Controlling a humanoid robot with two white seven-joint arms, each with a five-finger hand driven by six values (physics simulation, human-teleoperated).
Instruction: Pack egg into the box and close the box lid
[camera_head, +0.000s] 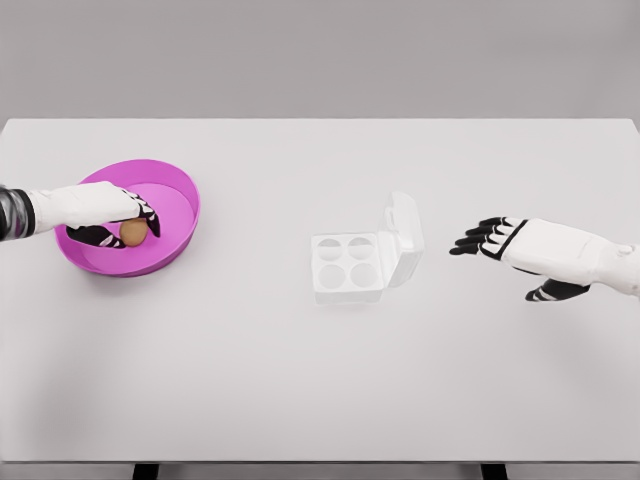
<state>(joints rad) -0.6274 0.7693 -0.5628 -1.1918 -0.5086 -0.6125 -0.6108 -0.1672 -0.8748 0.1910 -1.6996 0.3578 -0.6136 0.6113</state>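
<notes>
- Evidently the pick-up step is in hand: the left hand (118, 215) curls around the egg (133, 232) inside the pink bowl (178, 190), at nine o'clock on the table (300, 390).
- Next it must lift the egg across to the open box (348, 265) at centre, lid (403, 236) raised.
- The right hand (520, 248) hovers at three o'clock, fingers spread, holding nothing.

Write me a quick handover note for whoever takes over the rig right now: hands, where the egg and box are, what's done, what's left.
Left hand: inside the pink bowl at the table's left, fingers closing around the brown egg; a firm grasp cannot be confirmed.
Right hand: open, holding nothing, hovering right of the box.
Egg box: mid-table, lid standing open on its right side, all four cups empty.
Done: the reach to the egg.
Left: lift the egg, set it in a cup, close the lid.
</notes>
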